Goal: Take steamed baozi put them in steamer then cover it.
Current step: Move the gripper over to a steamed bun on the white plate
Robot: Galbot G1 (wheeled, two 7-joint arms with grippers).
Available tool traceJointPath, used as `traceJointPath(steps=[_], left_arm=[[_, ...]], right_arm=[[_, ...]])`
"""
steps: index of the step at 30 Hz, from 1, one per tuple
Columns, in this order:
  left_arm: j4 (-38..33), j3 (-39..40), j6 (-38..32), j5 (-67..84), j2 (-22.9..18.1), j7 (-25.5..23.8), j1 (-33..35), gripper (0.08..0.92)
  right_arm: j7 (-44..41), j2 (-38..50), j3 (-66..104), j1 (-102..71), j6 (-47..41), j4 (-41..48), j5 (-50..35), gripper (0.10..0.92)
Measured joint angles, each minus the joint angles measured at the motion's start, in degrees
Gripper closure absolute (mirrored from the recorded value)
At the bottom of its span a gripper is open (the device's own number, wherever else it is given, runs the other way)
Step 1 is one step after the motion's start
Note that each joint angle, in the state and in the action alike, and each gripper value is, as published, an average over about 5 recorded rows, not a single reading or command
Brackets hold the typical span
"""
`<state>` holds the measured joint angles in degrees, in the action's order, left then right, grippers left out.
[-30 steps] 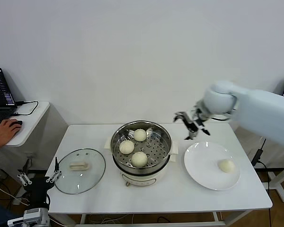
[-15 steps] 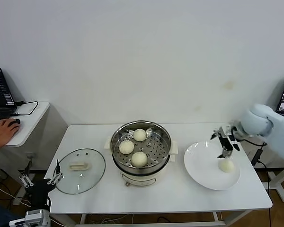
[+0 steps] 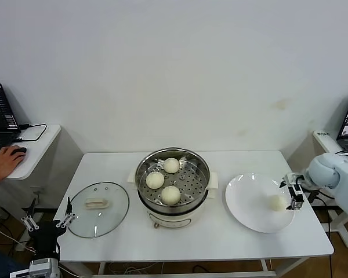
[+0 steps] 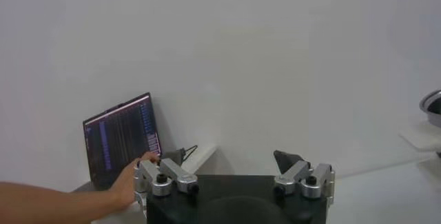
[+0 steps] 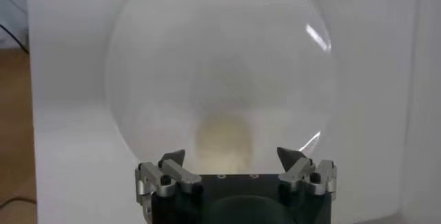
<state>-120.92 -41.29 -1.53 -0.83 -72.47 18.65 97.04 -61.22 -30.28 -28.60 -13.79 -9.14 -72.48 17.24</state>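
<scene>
Right gripper [image 3: 294, 193] hangs wide open at the plate's [image 3: 246, 205] right edge — last baozi [image 3: 275, 202] just beside it, ungrasped.

The right gripper [image 3: 294, 194] shows black fingertips and brushed silver metal links on a matt black body, and right in front of it lies one smooth, matt off-white dough bun [image 3: 276, 202] on a glossy white plate [image 3: 246, 200] that catches highlights along its rim. Farther out on that gripper's far side, the steamer [image 3: 173, 175] is shiny perforated stainless steel on a smooth cream plastic base, holding three more matt buns [image 3: 170, 194]. Beyond it lies the cover [image 3: 98, 209] of clear glass with a metal rim and cream plastic handle, all on a matt white table [image 3: 209, 234].
</scene>
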Motion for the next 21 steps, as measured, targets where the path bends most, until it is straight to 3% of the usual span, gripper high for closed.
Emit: traceJointPath(steps=[13,21], left_arm=[[0.1,-0.2,0.0,-0.1,-0.2,0.0,0.1,0.177],[0.3,-0.1,0.0,-0.1,-0.3,0.0,-0.1,0.177]], right_arm=[[1.8,-6.3,3.5,-2.9,0.6,7.3,4.1,0.210],[2.1,-8.4,4.2,-3.1,0.3,9.3,5.0,0.331]])
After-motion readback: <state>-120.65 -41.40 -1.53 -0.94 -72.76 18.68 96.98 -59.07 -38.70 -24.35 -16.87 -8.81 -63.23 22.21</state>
